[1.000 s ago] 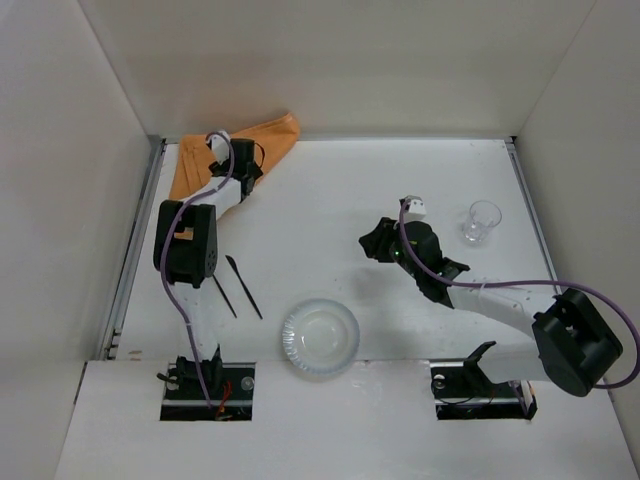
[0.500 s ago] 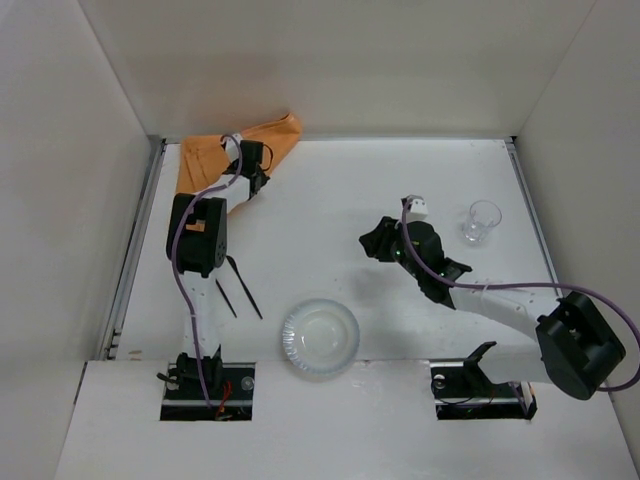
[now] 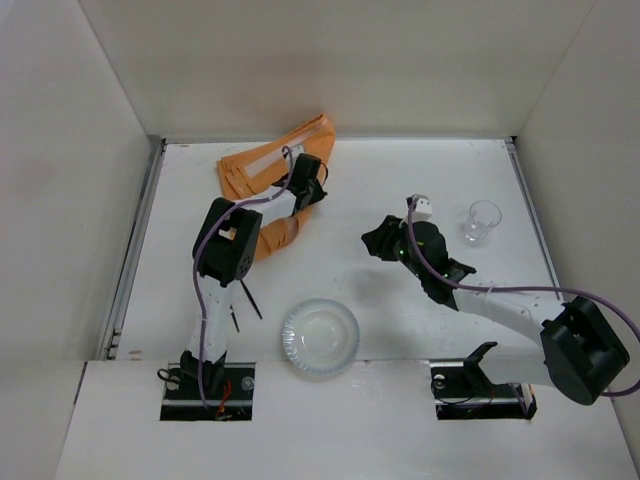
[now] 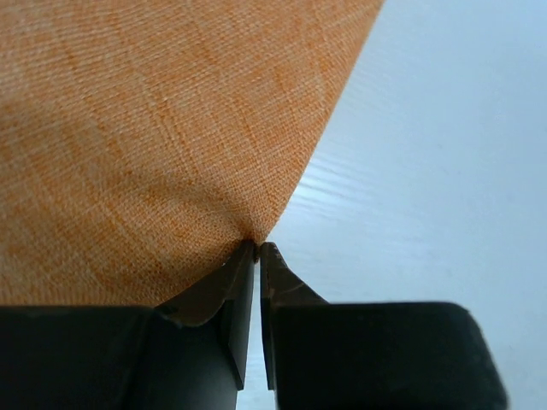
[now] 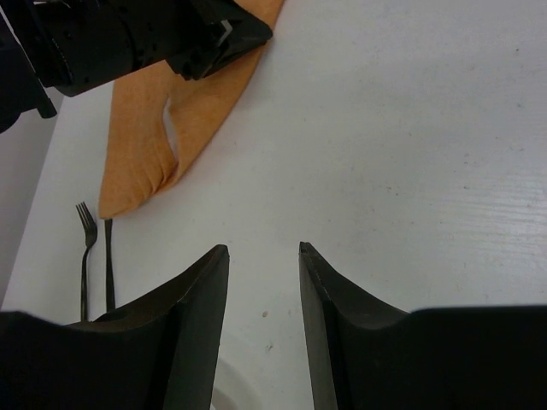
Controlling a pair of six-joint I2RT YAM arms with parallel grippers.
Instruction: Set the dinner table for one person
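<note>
The dinner table is a white top. On its far left lies a rumpled, partly folded orange placemat. My left gripper is shut on a corner of this cloth; in the left wrist view the tips pinch the orange placemat at its point. My right gripper stands open over bare table near the middle, with nothing between its jaws. In the right wrist view the placemat and the left gripper lie ahead to the left.
A clear plate sits near the front edge between the arms. A fork and a knife lie side by side left of it, partly under the left arm. An empty glass stands at the right.
My left gripper shut on the placemat's corner and pulled it to the right, away from the back left corner, so the cloth folded over. The right arm has hardly moved.
</note>
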